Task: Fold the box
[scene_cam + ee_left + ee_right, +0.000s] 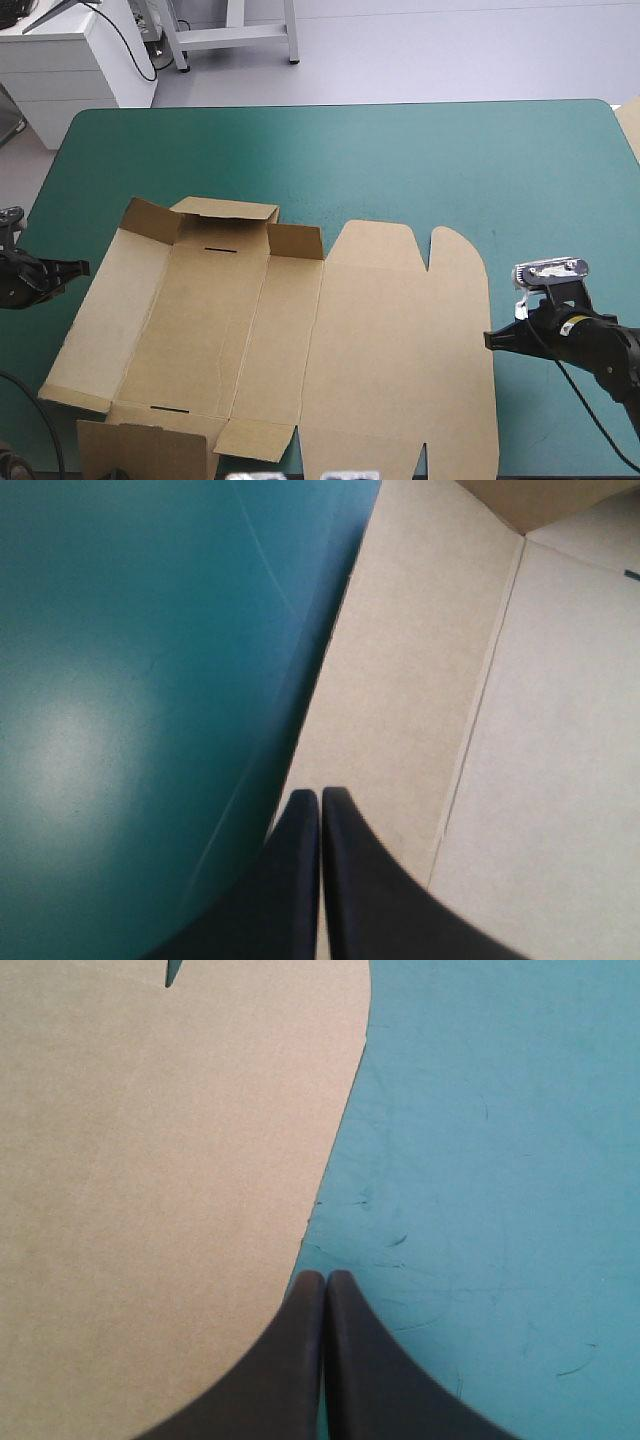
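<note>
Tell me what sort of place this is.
Probably a robot lab workbench: a table with a teal-green cover, a part-folded brown box, the left gripper and right gripper flanking it.

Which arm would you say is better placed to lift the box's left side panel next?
Probably the left: the left gripper sits shut at that panel's outer edge, while the right gripper, also shut, is at the opposite edge of the box.
</note>
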Available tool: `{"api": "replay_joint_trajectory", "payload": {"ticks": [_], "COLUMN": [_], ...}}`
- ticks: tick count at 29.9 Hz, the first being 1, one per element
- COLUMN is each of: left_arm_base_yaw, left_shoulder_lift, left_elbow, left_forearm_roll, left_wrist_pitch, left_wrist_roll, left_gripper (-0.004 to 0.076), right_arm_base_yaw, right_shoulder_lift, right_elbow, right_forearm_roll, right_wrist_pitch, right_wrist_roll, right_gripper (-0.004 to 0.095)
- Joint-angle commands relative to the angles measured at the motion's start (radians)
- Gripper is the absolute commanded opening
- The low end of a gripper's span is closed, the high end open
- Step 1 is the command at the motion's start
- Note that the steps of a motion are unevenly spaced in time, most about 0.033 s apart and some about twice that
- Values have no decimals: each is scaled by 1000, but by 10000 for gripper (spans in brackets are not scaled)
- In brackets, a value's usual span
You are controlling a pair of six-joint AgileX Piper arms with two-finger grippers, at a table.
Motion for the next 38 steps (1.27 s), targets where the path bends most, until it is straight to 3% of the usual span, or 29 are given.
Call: {"api": "replay_joint_trajectory", "payload": {"ticks": [1,7,9,13,16,23,38], "left_arm_base_yaw": [8,8,8,8,8,8,8], "left_shoulder_lift": [7,40,47,47,47,89,230], "left_elbow": [-35,-35,-35,-35,-33,1,3], "left_forearm_roll": [-16,48,72,63,56,67,67], "left_wrist_pitch": [-21,-11,-7,-11,-7,44,96], "left_wrist_roll": [22,20,20,20,0,136,209], "left_gripper": [-8,19,91,329,435,402,389], "right_arm_base_yaw": [-10,-10,-10,-10,-10,-10,-10], "right_shoulder_lift": [-13,-13,-13,-13,-13,-13,-13], "right_elbow": [-26,-26,-26,-26,-26,-26,-26], "right_forearm_roll": [7,7,7,7,7,7,7], "right_wrist_pitch": [-52,-55,-60,-69,-71,-67,-39], "right_wrist_roll": [-22,-28,-30,-33,-33,-37,-59], "right_gripper": [-21,-21,-21,-21,-21,-21,-21]}}
